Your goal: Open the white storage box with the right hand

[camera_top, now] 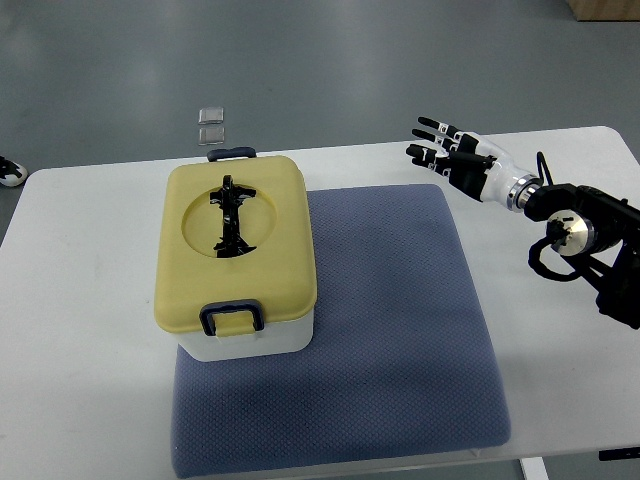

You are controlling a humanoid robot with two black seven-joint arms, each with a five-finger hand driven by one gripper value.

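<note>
white table [90, 300], blue mat [400, 330]; storage box [237, 255] (yellow lid [275, 230] latched) left; right hand [450, 152] far right, fingers spread, empty. advice: release near clip [232, 318] first.

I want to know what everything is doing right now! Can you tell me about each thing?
storage box: closed, yellow lid on
front latch: down
handle: lying flat on the lid
right robot hand: open, fingers spread, holding nothing, away from the box
blue mat: flat under the box
</note>
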